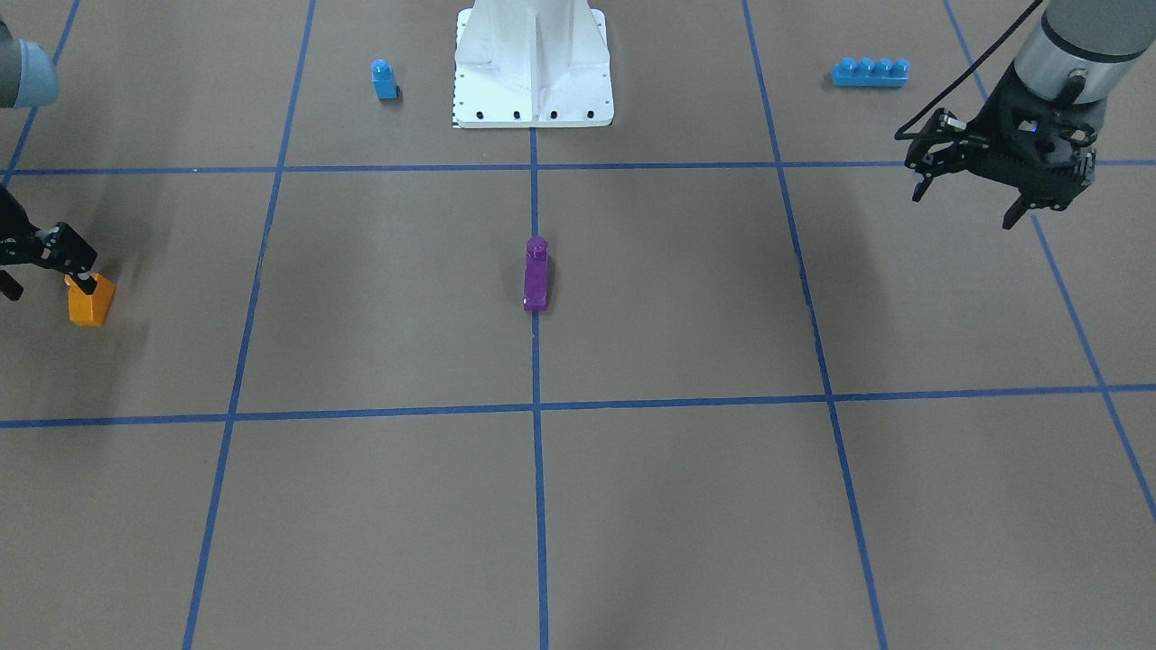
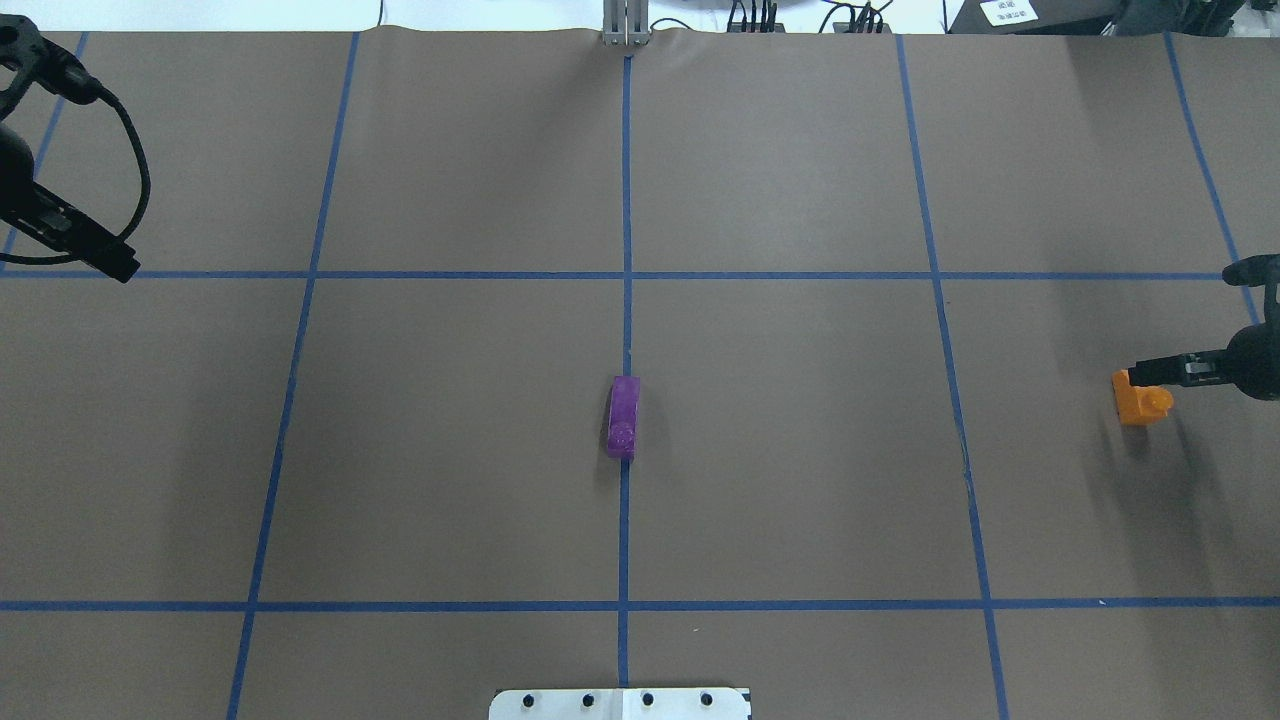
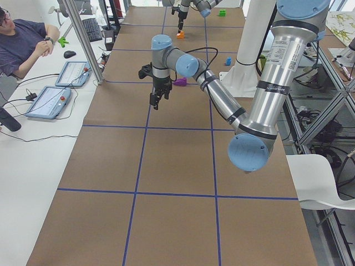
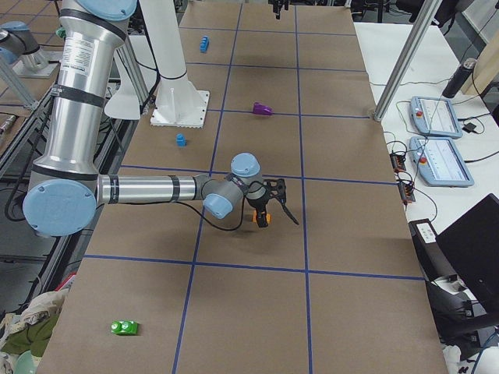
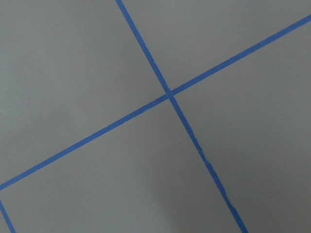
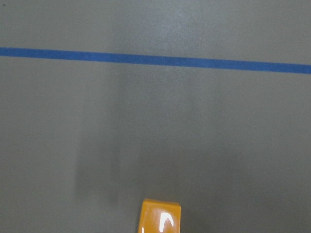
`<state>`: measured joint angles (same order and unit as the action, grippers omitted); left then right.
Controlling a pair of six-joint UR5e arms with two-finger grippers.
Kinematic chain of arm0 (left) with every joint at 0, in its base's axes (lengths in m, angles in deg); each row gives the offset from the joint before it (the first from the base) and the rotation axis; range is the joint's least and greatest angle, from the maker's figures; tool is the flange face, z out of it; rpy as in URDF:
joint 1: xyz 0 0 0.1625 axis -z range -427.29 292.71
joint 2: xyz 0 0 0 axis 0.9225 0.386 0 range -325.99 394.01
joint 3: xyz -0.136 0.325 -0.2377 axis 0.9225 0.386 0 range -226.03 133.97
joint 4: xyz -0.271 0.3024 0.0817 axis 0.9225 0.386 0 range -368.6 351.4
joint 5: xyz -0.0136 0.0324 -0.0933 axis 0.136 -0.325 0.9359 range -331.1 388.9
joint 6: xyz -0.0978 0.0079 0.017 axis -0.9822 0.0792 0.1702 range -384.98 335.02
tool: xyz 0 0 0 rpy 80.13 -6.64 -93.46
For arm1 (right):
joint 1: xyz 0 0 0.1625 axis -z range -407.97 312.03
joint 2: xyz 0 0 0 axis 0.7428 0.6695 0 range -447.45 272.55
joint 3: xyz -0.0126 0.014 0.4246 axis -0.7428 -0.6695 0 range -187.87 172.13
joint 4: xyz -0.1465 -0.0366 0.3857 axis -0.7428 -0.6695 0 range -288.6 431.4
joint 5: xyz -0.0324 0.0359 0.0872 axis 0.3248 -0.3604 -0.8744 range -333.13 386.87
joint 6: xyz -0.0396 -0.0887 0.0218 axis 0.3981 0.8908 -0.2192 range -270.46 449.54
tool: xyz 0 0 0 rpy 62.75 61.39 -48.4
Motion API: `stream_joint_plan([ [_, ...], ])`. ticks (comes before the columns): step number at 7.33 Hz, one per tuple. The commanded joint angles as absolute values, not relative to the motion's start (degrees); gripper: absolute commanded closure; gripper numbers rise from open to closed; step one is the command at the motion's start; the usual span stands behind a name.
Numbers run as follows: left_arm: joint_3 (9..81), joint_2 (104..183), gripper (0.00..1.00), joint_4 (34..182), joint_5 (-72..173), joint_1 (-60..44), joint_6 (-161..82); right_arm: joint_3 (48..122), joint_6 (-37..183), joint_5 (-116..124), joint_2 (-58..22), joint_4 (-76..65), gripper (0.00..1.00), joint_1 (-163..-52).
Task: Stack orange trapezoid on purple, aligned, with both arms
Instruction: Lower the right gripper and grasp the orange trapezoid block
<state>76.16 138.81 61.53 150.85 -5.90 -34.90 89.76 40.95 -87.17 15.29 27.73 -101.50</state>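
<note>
**Right arm at the orange block, purple waiting mid-counter**

Brown paper squared off with blue tape covers the counter. The orange trapezoid sits well in from the counter's edge on the robot's right. The purple lies at the counter's middle on the centre tape line, well apart from it. The right arm is down at the orange block with its jaws released. One finger is at the block's top and the other stands off toward the edge. The left arm hangs over the counter's opposite side, jaws spread wide and grasping nothing.

The step in hand looks like the pick. The right jaws should probably centre over the block first, so both fingers close on its flat sides rather than the slope. Glossy plastic may slip if caught off centre.

Both fixed top views cut the right jaws off at the frame edge. The right wrist camera shows only the block's end. Whether the finger touches the block cannot be told.
</note>
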Motion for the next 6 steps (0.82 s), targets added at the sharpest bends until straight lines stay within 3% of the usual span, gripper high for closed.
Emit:
stream_joint_plan([
  [1, 76.1, 138.8, 0.00, 61.5, 150.8, -5.9, -35.1, 89.0, 38.9, -85.2, 15.3, 29.3, 0.12, -98.8],
  [2, 76.1, 138.8, 0.00, 61.6, 150.8, -6.1, -35.3, 89.0, 38.9, -85.0, 15.3, 29.4, 0.24, -97.9],
  [5, 76.1, 138.8, 0.00, 61.6, 150.8, -6.1, -35.4, 89.0, 39.0, -84.7, 15.6, 29.3, 0.38, -97.0],
  [6, 76.1, 138.8, 0.00, 61.6, 150.8, -6.1, -35.5, 89.0, 39.0, -84.7, 15.6, 29.3, 0.59, -97.0],
])
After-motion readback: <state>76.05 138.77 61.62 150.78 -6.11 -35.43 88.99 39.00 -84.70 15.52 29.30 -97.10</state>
